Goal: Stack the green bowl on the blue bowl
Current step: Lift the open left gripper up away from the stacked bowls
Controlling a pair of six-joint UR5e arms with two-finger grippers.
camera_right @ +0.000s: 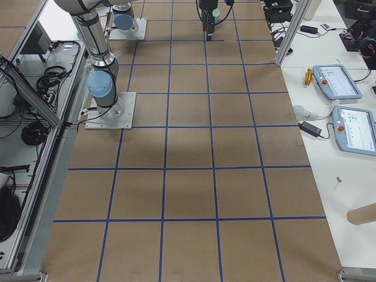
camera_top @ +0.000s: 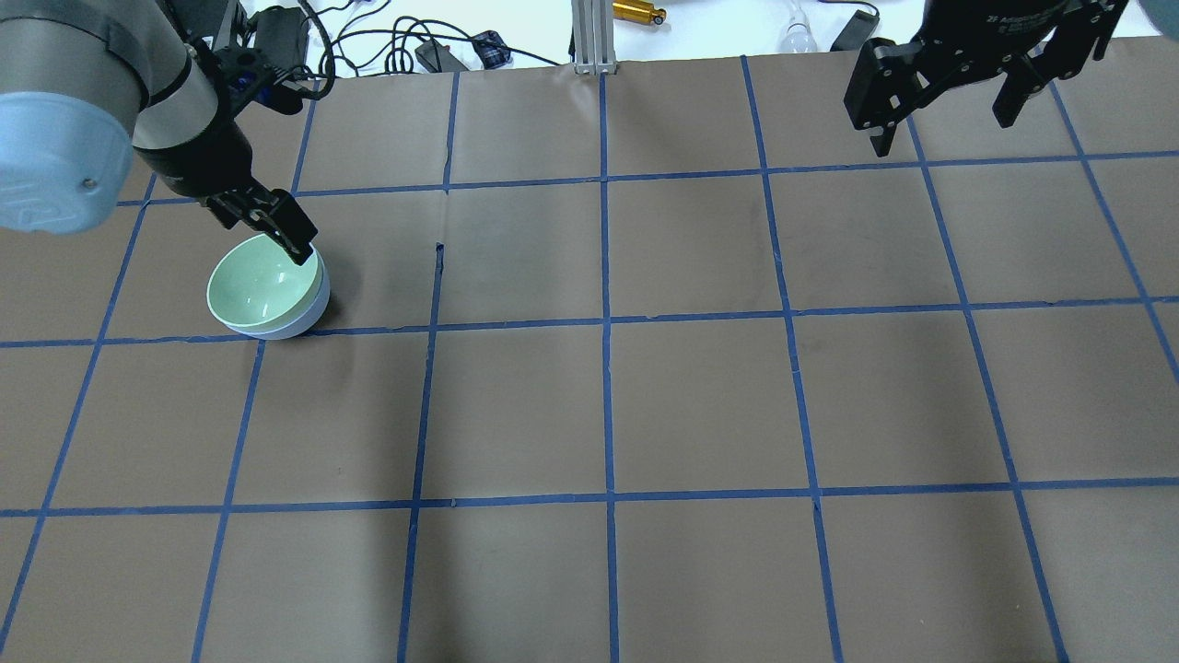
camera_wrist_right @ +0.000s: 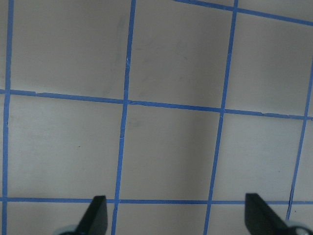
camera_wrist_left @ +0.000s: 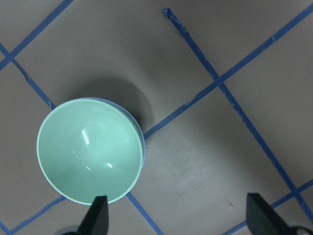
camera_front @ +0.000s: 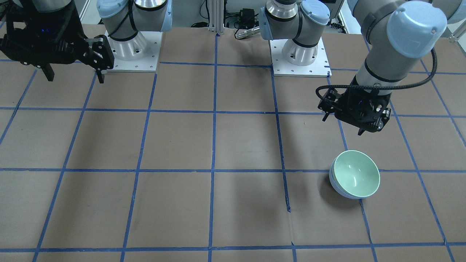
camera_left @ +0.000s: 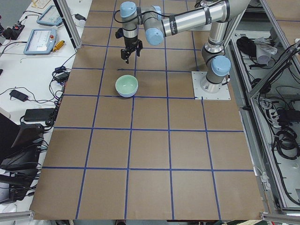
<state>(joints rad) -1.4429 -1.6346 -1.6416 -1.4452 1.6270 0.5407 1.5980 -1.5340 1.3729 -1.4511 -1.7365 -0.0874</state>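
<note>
The mint-green bowl [camera_front: 357, 177] sits nested inside the pale blue bowl [camera_front: 335, 185], whose wall shows only as a thin band below it. The pair also shows in the overhead view, green bowl [camera_top: 262, 287] in blue bowl [camera_top: 309, 318], in the left side view [camera_left: 126, 85], and in the left wrist view, green [camera_wrist_left: 88, 156] with a blue sliver [camera_wrist_left: 139, 128]. My left gripper [camera_front: 344, 123] is open and empty, raised above and behind the bowls; in its wrist view its fingertips [camera_wrist_left: 98, 215] are spread wide. My right gripper [camera_front: 74, 74] is open and empty, high near its base.
The table is brown paper with a blue tape grid [camera_front: 213, 170]. A loose end of tape sticks up near the bowls [camera_top: 439, 249]. The two arm bases [camera_front: 300, 54] stand at the robot's side. Cables and tools lie beyond the far edge [camera_top: 442, 46].
</note>
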